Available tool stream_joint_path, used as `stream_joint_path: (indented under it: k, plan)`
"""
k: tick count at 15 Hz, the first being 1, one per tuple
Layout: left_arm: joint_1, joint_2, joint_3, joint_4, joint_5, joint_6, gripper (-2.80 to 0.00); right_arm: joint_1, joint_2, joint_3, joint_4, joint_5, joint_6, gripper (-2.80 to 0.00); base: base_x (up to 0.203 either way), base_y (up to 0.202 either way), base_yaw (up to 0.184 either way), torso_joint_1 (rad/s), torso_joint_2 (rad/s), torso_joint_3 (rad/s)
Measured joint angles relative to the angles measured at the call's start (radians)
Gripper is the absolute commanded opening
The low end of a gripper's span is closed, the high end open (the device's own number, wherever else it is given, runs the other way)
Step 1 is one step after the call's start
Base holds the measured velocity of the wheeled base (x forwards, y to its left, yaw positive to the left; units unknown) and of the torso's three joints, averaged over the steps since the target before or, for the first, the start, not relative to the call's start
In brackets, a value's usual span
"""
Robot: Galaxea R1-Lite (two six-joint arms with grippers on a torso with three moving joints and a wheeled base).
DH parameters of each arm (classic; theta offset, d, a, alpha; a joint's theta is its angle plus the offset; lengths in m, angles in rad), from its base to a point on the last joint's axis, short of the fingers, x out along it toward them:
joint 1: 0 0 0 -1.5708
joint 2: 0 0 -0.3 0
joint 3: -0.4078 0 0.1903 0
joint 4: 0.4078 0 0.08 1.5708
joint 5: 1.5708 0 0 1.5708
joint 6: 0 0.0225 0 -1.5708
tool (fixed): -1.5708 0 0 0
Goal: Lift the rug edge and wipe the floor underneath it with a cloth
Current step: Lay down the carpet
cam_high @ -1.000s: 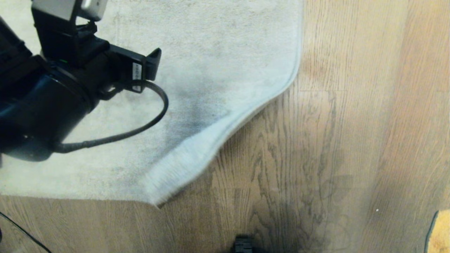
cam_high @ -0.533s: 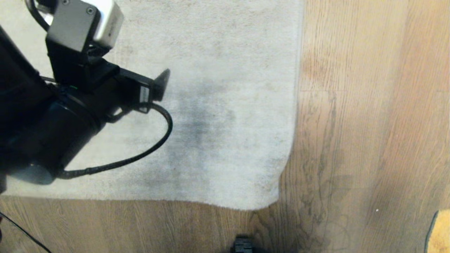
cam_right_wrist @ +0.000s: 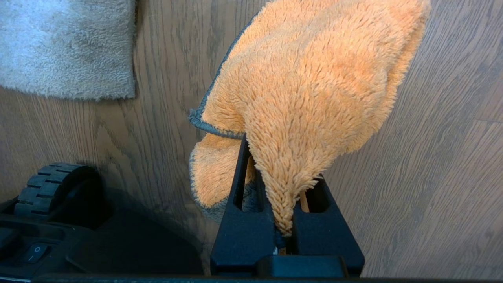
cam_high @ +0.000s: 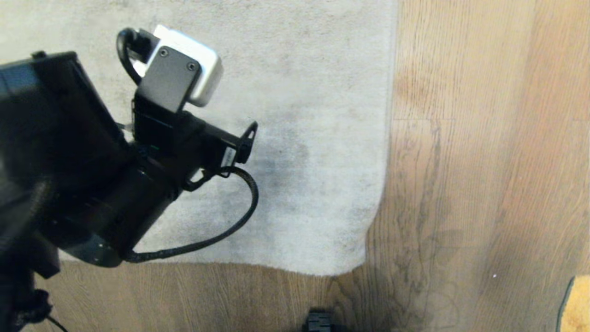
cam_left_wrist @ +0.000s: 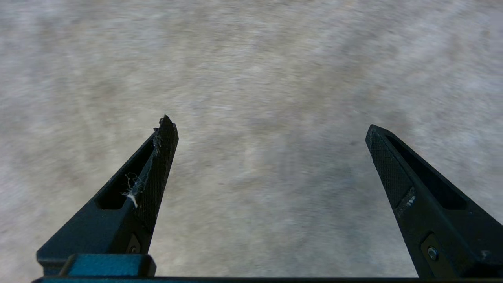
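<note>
The pale grey rug lies flat on the brown wood floor point(cam_high: 465, 184), its straight rug edge point(cam_high: 389, 138) running down to a rounded corner point(cam_high: 364, 263). My left arm point(cam_high: 152, 175) hovers over the rug's near left part. Its gripper point(cam_left_wrist: 271, 127) is open, and only rug pile point(cam_left_wrist: 259, 70) shows between the fingers. My right gripper point(cam_right_wrist: 281, 169) is shut on the orange fuzzy cloth point(cam_right_wrist: 314, 86), which hangs over the bare floor point(cam_right_wrist: 432, 177) beside the rug corner point(cam_right_wrist: 78, 59). A sliver of the cloth point(cam_high: 576, 304) shows at the lower right of the head view.
A black wheel point(cam_right_wrist: 51, 184) and part of my base sit on the floor close to the rug corner. A black base part point(cam_high: 318, 323) pokes in at the bottom of the head view. The left arm's cable point(cam_high: 230, 226) loops over the rug.
The rug corner, raised and folded back a second ago, has dropped flat onto the floor. My open left arm has moved right and nearer in the head view.
</note>
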Motion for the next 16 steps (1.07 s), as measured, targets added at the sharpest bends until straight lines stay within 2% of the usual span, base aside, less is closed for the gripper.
stream_joint_path:
  k: [1, 6, 10, 14, 16]
  plan:
    - [-0.013, 0.02, -0.004, -0.001, 0.002, 0.0, -2.8, 0.0, 0.0, 0.0, 0.0, 0.0, 0.0, -2.8, 0.0, 0.0, 0.0, 0.0, 0.0, 0.0]
    - [-0.076, 0.128, -0.029, -0.001, 0.003, -0.015, -2.8, 0.0, 0.0, 0.0, 0.0, 0.0, 0.0, -2.8, 0.0, 0.0, 0.0, 0.0, 0.0, 0.0]
    - [-0.128, 0.246, -0.055, -0.006, -0.001, -0.115, -2.8, 0.0, 0.0, 0.0, 0.0, 0.0, 0.0, -2.8, 0.0, 0.0, 0.0, 0.0, 0.0, 0.0]
    - [-0.15, 0.397, -0.117, -0.008, -0.077, -0.205, -2.8, 0.0, 0.0, 0.0, 0.0, 0.0, 0.0, -2.8, 0.0, 0.0, 0.0, 0.0, 0.0, 0.0]
    - [-0.156, 0.467, -0.131, -0.009, -0.085, -0.245, -2.8, 0.0, 0.0, 0.0, 0.0, 0.0, 0.0, -2.8, 0.0, 0.0, 0.0, 0.0, 0.0, 0.0]
